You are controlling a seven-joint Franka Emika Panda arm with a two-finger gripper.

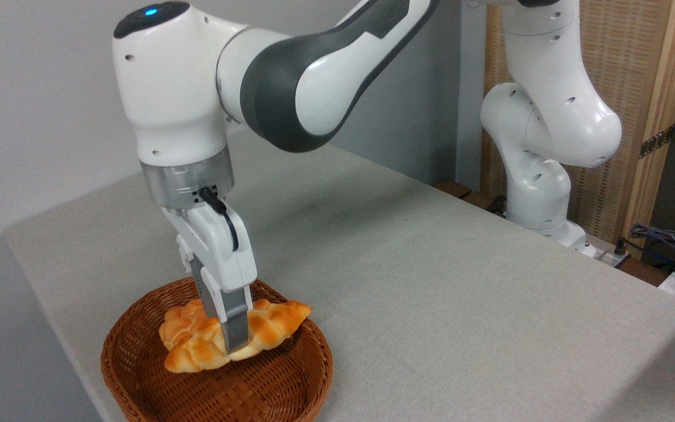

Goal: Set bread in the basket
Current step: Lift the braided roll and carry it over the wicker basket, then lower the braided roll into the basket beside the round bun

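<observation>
From my screen I see the gripper [233, 346] reaching straight down into the basket [290, 381], its fingers [235, 328] clamped on the bread [273, 328] at about the loaf's middle. The loaf lies within the basket's rim, tilted: its right tip is raised near the basket's far-right edge, and its left tip points down toward the basket's left side. I cannot tell whether that low end touches the bottom. Behind the loaf, toward the basket's back-left, I make out another golden, knotted piece, a bun [182, 321], partly hidden by the gripper. The basket sits at the near-left corner of the table [431, 281], close to the front edge. Far from the basket, at the table's back-right, the arm's base [539, 199] stands upright, with a slatted wooden screen [636, 88] behind it and some cables [665, 240] off the table's right side.
</observation>
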